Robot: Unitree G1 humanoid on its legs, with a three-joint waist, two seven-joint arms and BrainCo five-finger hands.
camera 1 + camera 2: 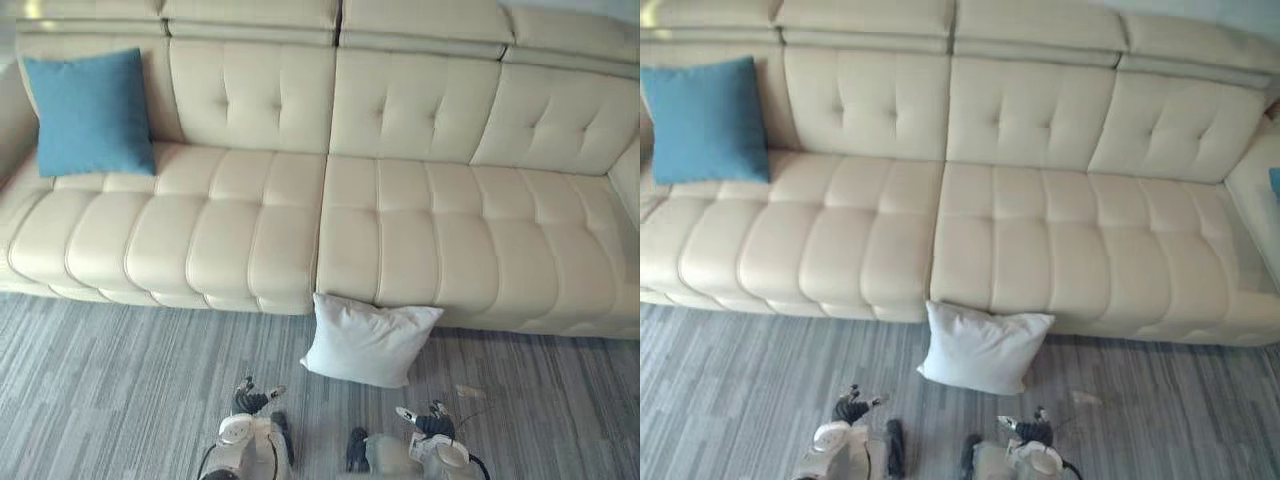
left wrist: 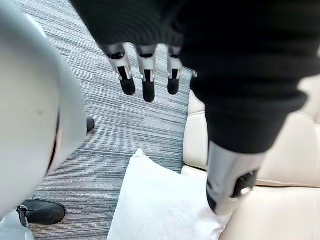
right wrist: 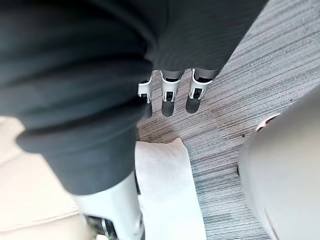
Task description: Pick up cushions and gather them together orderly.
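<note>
Grey striped carpet floor [image 1: 120, 380] runs in front of a long cream tufted sofa [image 1: 400, 230], and both arms hang low over it.

Far off to the left of the left robot hand [image 1: 250, 400], and well ahead of it, a blue cushion [image 1: 90, 112] stands upright on the seat at the sofa's end, leaning on the backrest. The left robot hand's fingers [image 2: 145, 82] hang straight and relaxed, holding nothing.

Ahead of both hands and between them, a white cushion [image 1: 368, 342] sits on the floor, propped at a tilt against the front of the sofa's seat. It is close to square, and its wider side runs left to right along the sofa front. It lies ahead and to the right of the left robot hand and ahead and slightly left of the right robot hand [image 1: 425, 420]. The right looks a little nearer, being almost in line with the cushion's lower right corner. That hand's fingers [image 3: 170, 100] also hang straight and hold nothing.

To join the blue cushion, the white one would probably have to be lifted and carried far left.

Far right of the right robot hand, at the sofa's corner, a blue sliver [image 1: 1274, 180] is cut off by the frame; it may be another cushion, but I cannot tell.
</note>
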